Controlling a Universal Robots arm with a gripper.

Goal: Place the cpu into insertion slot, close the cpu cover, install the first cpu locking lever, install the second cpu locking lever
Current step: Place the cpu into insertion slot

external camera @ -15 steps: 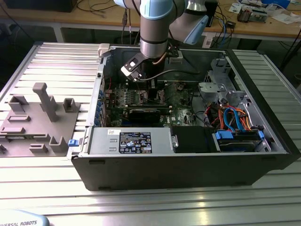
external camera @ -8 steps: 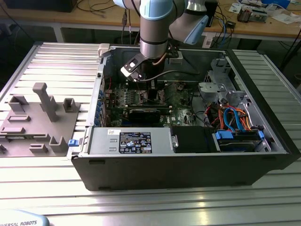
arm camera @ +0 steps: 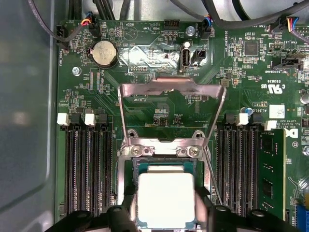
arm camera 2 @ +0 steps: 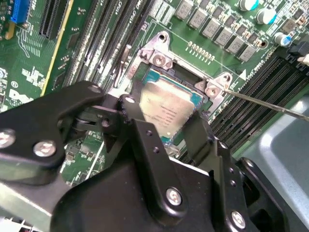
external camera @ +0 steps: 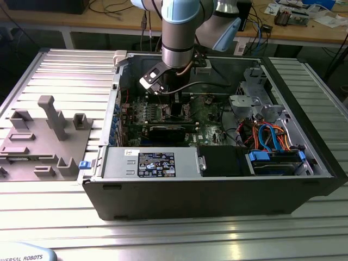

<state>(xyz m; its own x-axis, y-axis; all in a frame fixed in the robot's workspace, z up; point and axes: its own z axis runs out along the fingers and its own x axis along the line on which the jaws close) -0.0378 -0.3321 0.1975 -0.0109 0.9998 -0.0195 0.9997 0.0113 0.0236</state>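
Black fingers (arm camera: pixel 203 203) on the gripper (arm camera: pixel 165 205) are set narrow and pinch the chip (arm camera: pixel 166 198) by two opposite edges. In both wrist views the chip's dull silver top faces up, and it sits right at the socket (arm camera: pixel 161 151). Can't tell if it's dropped all the way in, though.

Just past that, the cover frame (arm camera: pixel 140 89) is swung open away from the chip. It's hinged at the socket's far edge, and the green board (arm camera: pixel 159 48) shows through its big cut-out. In the second wrist view a thin wire lever (arm camera 2: pixel 270 104) angles off from one socket corner. Long black memory slots (arm camera: pixel 91 164) run along both sides of the socket, and a coin battery (arm camera: pixel 104 53) sits further out.

Pulling back to the exterior view, the arm (external camera: pixel 176 38) drops in from the upper middle of the frame into the open computer case (external camera: pixel 217 190). The case lies on a ribbed metal table (external camera: pixel 163 234). A grey moulded tray (external camera: pixel 43 141) sits just beside the case at the exterior view's left.
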